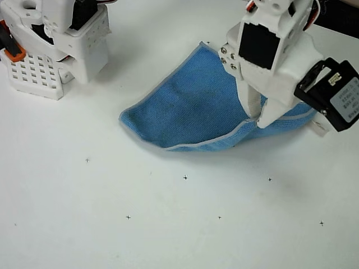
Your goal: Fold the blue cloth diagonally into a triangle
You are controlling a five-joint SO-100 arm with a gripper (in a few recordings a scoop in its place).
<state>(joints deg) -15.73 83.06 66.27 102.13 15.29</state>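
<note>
- At the far left of the overhead view stands the arm's white base [53,42], blocky, with a perforated grid face low on its left side and an orange piece [12,45] at its left edge; it sits on the white table [168,224] and lies well apart from the cloth
- The table is plain white and marked with small black crosses [185,177] scattered over its lower half; one more cross sits just above the cloth's upper corner
- In the middle lies the blue cloth [185,106], mid-blue with a textured weave and pale grey stitched edging; its rounded left corner rests on the table, its upper corner points toward the top of the view, and its lower border runs rightward as a pale line that rises toward the gripper; the cloth looks partly doubled over, an upper layer lying on a lower blue layer that shows along the bottom right edge
- To the right the gripper [257,115] comes down from the upper right over the cloth's right part; its white fingers [251,101] meet on the grey-edged border of the upper layer, so the jaws stand narrow, pinching the cloth's edge; the cloth spreads leftward and downward from that pinch point
- Furthest right, a black camera module with a white label [336,95] is fixed to the gripper's side; the cloth's right end lies beneath the white gripper body [269,50] and is partly hidden by it
</note>
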